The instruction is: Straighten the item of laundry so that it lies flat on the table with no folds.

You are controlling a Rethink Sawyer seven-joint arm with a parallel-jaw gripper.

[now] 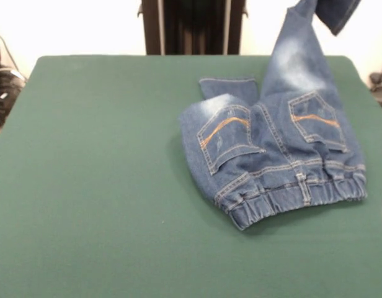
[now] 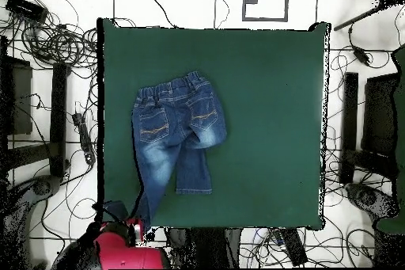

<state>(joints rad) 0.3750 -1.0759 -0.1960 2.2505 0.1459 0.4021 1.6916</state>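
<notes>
The tool (image 2: 139, 226) is sitting at the desk's (image 2: 269, 124) edge, mostly hidden beneath the red arm (image 2: 119, 249). It is closed, clamping cloth.

Right at the tool, the hem of the raised leg (image 1: 296, 56) is hanging in the air, so that leg appears to be carried by it. Away from the tool, the leg is sloping down to the seat of the jeans (image 2: 176, 128), which is resting on the desk. Beside it, the other leg (image 2: 194, 170) is lying short and rumpled, its cuff nearer the tool than the seat is. Beyond that the two back pockets (image 1: 228, 139) are facing up, and farthest from the tool the waistband (image 1: 290, 198) is lying gathered.

My judgement is that the step in hand is drawing one leg out to its full length. The next move calls for lowering that hem onto the desk without slackening the cloth, then taking the shorter leg and spreading it away from the seat.

The front view is showing the lift of the leg and the hem flopping over at the top, but no tool. The overhead view is showing the arm and the jeans' whole outline, lying towards the tool's side of the desk, though it is flattening the raised leg's height.
</notes>
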